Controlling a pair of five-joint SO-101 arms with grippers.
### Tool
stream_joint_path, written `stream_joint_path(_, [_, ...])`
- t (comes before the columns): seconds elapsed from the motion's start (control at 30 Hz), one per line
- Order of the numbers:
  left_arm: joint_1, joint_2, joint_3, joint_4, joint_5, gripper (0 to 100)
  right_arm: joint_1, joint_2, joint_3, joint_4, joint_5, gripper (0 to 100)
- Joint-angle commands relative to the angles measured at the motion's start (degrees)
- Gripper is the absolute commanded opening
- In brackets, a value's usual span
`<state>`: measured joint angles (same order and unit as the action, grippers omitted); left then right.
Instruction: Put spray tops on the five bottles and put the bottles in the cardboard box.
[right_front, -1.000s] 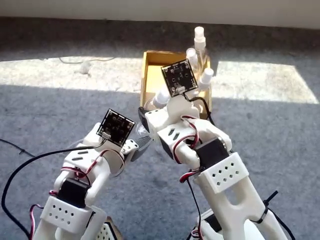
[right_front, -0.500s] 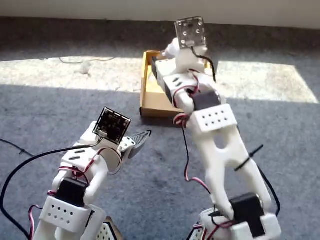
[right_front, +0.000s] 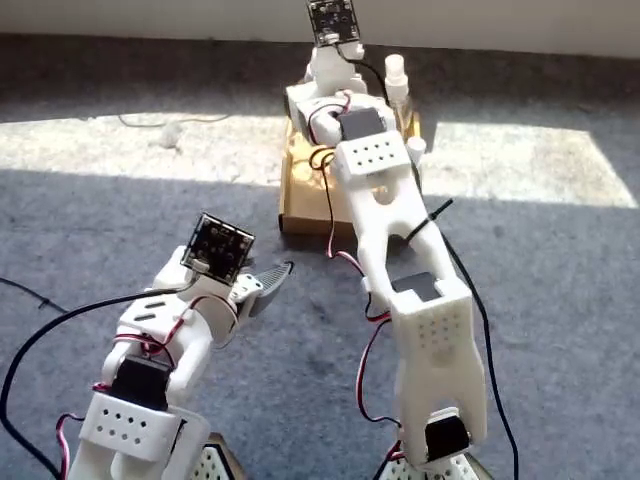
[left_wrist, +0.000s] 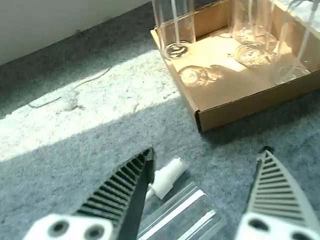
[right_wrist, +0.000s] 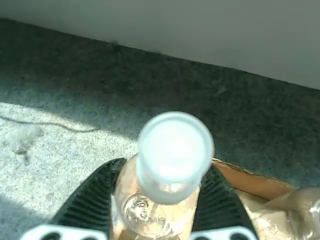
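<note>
My right gripper (right_wrist: 166, 169) is shut on a clear bottle (right_wrist: 150, 210) with a white spray top (right_wrist: 175, 149), held upright over the far left corner of the cardboard box (right_front: 292, 205). In the high view that arm stretches out to the box, with its gripper (right_front: 318, 92) under its camera. Other bottles with spray tops (right_front: 397, 70) stand in the box (left_wrist: 235, 92). My left gripper (left_wrist: 209, 150) is open above the carpet. One more bottle (left_wrist: 187, 215) with its white top (left_wrist: 167, 177) lies on the carpet between the left gripper's fingers (left_wrist: 125, 195), untouched.
Grey carpet (right_front: 560, 280) surrounds the box, with a sunlit strip (right_front: 120, 150) across the back and a thin cord (left_wrist: 65, 97) lying on it. A pale wall (right_wrist: 200, 25) runs close behind the box. A black cable (right_front: 40, 330) trails left of the left arm.
The right arm has swung from beside the left gripper out over the box, carrying the bottle to its far left corner. The left arm has hardly moved.
</note>
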<state>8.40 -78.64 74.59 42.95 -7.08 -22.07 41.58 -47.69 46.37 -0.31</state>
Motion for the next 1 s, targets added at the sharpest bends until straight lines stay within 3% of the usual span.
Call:
stream_joint_path(0.0, [-9.5,-0.5,-4.4,-0.1,-0.1,30,0.8,3.9,-12.4,2.5,0.8,0.5])
stream_joint_path(0.17, [-15.1,-0.4,-5.9,-0.1,0.1,30,0.9,10.8,-21.8,6.5,4.0,0.5])
stream_joint_path(0.7, [-14.0,-0.5,-5.7,0.1,-0.1,30,3.9,17.7,-38.0,17.2,3.9,0.5])
stream_joint_path(0.97, [-14.0,-0.5,-5.7,0.2,0.0,30,3.3,23.5,-39.0,17.5,3.9,0.5])
